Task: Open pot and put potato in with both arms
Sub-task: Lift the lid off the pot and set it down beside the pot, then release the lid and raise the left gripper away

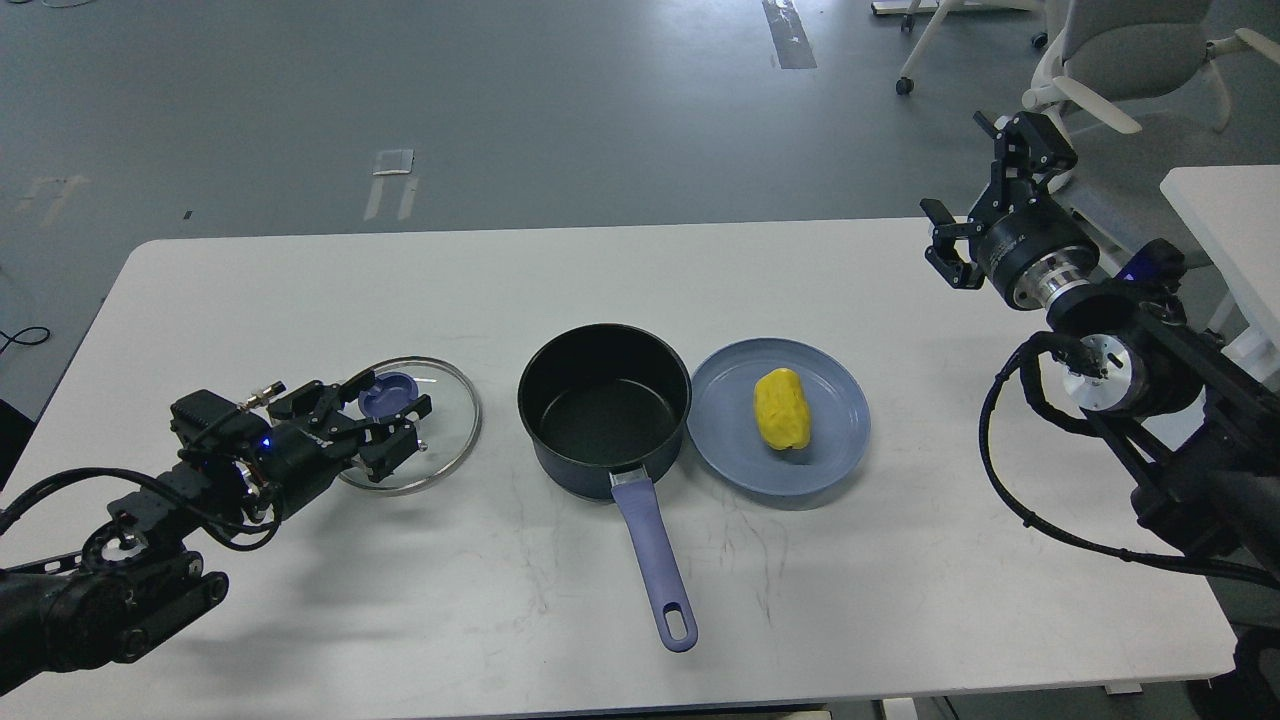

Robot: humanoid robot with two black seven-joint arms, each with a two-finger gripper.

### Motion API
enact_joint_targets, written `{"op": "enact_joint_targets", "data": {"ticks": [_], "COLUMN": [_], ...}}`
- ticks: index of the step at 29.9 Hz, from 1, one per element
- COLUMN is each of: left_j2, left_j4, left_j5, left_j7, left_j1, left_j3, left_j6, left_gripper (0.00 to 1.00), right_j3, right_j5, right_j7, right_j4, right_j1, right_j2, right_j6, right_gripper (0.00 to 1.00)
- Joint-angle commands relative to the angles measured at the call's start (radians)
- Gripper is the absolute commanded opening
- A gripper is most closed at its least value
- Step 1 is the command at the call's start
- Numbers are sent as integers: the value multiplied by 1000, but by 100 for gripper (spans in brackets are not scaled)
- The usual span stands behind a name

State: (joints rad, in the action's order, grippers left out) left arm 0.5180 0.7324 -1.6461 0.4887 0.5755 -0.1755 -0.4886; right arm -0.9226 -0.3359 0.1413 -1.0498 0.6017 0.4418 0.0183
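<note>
The left gripper sits low over the glass lid, its fingers spread apart on either side of the blue knob and not clamped on it; whether they touch the knob I cannot tell. The lid lies flat on the white table, off the pot, so the opening step looks done. The risk here is a finger catching the knob or rim as the arm pulls away, dragging the lid toward the table's near edge or into the pot.

Just beyond those fingertips to the right stands the dark navy saucepan, mouth open, black inside empty, its blue-purple handle pointing toward the near edge. Touching or nearly touching its right wall is the blue plate, bearing the potato: bright yellow, oblong, slightly ridged, lying lengthwise, smaller than the pot's mouth.

The right gripper hangs well apart from the potato, up and to its right, fingers open and empty. A rounded lump may roll or squirt from a two-finger pinch, the plate may slide under a push, and a careless sweep could knock the pot
</note>
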Motion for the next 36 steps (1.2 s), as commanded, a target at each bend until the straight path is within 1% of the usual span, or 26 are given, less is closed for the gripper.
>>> {"op": "enact_joint_targets", "data": {"ticks": [1,8,11,12,16,19,20,22,23,24,25,26,27,28,29,30,31,32,34,35,36], "left_j2": [-1,11,51,81,129,195,233,261,269,267,266,261,258,254,240,222,212,189,165,143,134], "left_j4": [-1,19,58,77,128,229,290,341,370,378,380,378,378,377,375,372,372,372,372,372,372], "left_j5": [0,35,111,130,167,230,290,377,488,609,673,789,843,900,1007,1116,1167,1260,1339,1405,1431], "left_j7": [0,0,0,0,0,0,0,0,0,0,0,0,0,-11,-69,-135,-166,-221,-266,-301,-315], "left_j1": [4,18,75,104,159,228,257,294,334,368,385,418,434,446,464,466,466,465,455,446,439], "left_j3": [1,-4,-2,-2,-2,-12,-18,-22,-28,-35,-35,-36,-36,-38,-39,-51,-62,-84,-111,-134,-145], "left_j6": [0,0,0,0,0,0,0,0,25,77,105,163,197,226,279,315,324,332,337,344,354], "left_gripper": [99,99,99,99,99,99,99,99,99,99,99,99,99,99,99,99,99,99,99,99,99], "right_j3": [-2,-5,-7,-7,-9,-10,-10,-12,-10,-10,-10,-10,-10,-10,-9,-6,-4,-2,-1,2,4], "right_j5": [0,1,0,1,1,1,1,1,0,0,1,1,0,0,1,1,1,0,0,0,0], "right_j7": [1,0,0,1,0,0,0,0,0,0,0,0,0,0,0,0,0,0,0,0,0], "right_j4": [2,1,1,1,-1,-2,-2,-4,-2,-4,-6,-7,-7,-7,-9,-13,-18,-22,-29,-32,-32], "right_j1": [-2,0,0,0,1,4,6,10,13,15,15,15,15,17,20,24,26,30,38,49,53], "right_j2": [1,1,0,0,1,1,3,8,15,17,17,17,17,17,15,15,15,11,9,6,6], "right_j6": [0,-1,-1,-1,-1,-1,-1,-1,-1,-3,-3,-3,-3,-3,-5,-8,-9,-15,-17,-20,-23], "right_gripper": [100,100,100,100,100,100,100,100,100,100,100,100,100,100,100,100,100,100,100,100,100]}}
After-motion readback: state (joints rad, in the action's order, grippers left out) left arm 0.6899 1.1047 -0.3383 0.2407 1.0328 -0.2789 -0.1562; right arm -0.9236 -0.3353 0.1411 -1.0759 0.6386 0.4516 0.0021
